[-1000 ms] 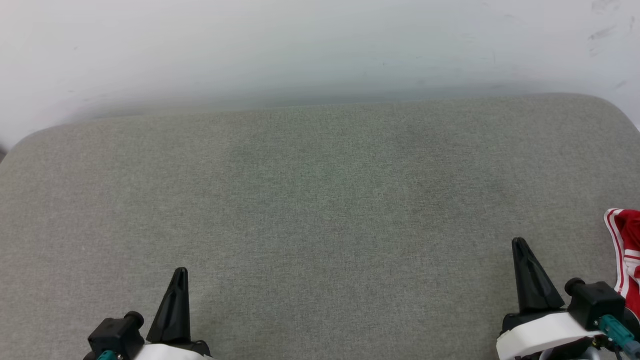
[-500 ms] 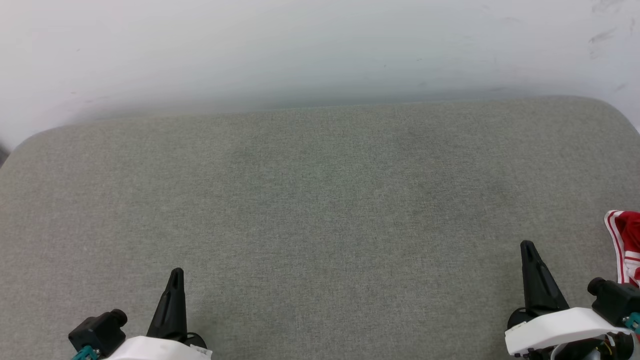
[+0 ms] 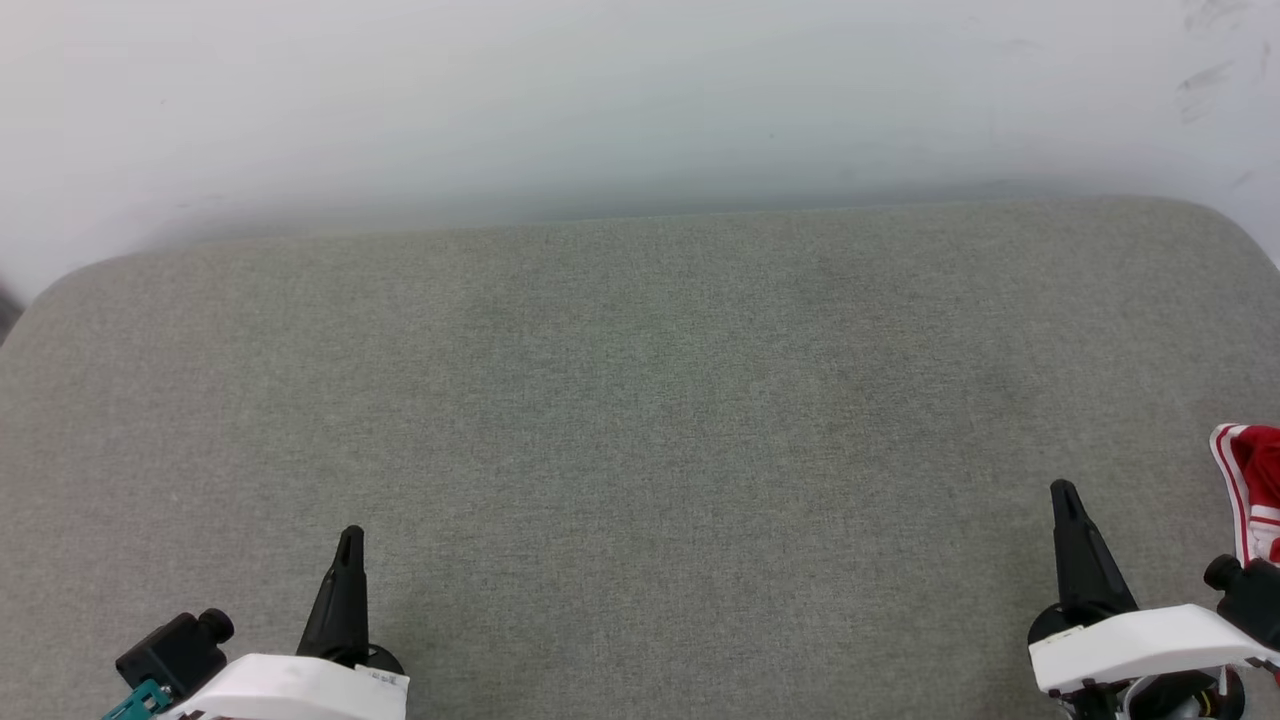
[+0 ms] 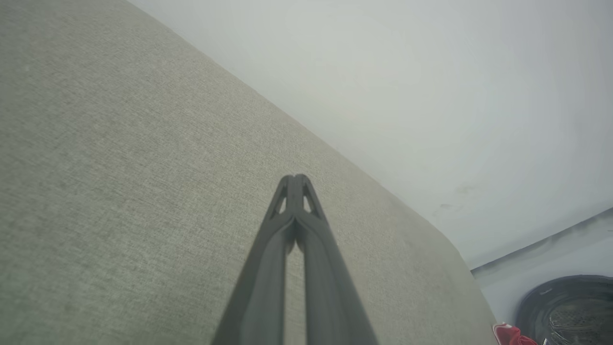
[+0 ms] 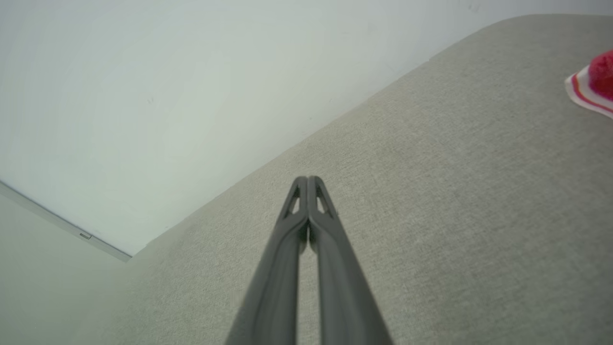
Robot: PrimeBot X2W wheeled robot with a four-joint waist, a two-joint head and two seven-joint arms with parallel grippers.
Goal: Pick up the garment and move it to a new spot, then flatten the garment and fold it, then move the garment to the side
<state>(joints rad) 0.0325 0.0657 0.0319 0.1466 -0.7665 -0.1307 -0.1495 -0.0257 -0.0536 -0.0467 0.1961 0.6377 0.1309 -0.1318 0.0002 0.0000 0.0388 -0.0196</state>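
left gripper and right gripper: jaws together, empty. garment at right looks soft, floppy, I'd pinch its striped edge.

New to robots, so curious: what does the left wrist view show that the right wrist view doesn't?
Left wrist view: the left gripper, shut, and a dark round container at lower right. Right wrist view: the right gripper, shut, and a thin grey strip low on the wall. Both: the grey cushion, the white wall and a corner of the red garment.
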